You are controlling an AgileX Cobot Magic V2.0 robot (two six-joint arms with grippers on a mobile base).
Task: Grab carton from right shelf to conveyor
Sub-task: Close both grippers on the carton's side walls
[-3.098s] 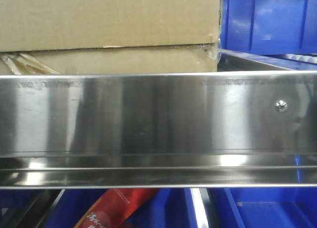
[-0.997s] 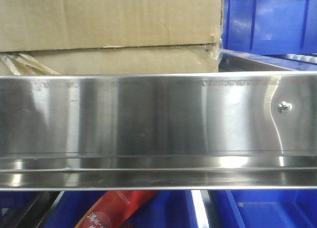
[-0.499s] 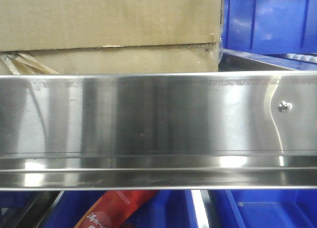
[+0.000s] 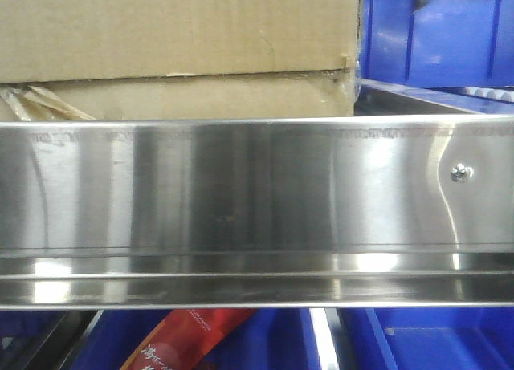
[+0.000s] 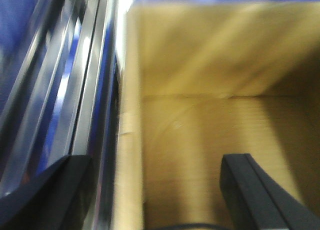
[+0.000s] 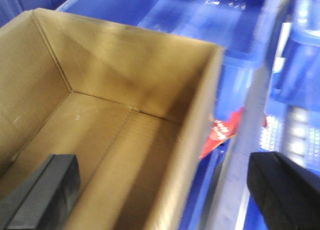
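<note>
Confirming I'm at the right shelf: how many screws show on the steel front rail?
1. The screw sits toward the right of the front rail in the front view. The rail runs past both frame edges, so others may be hidden.
</note>
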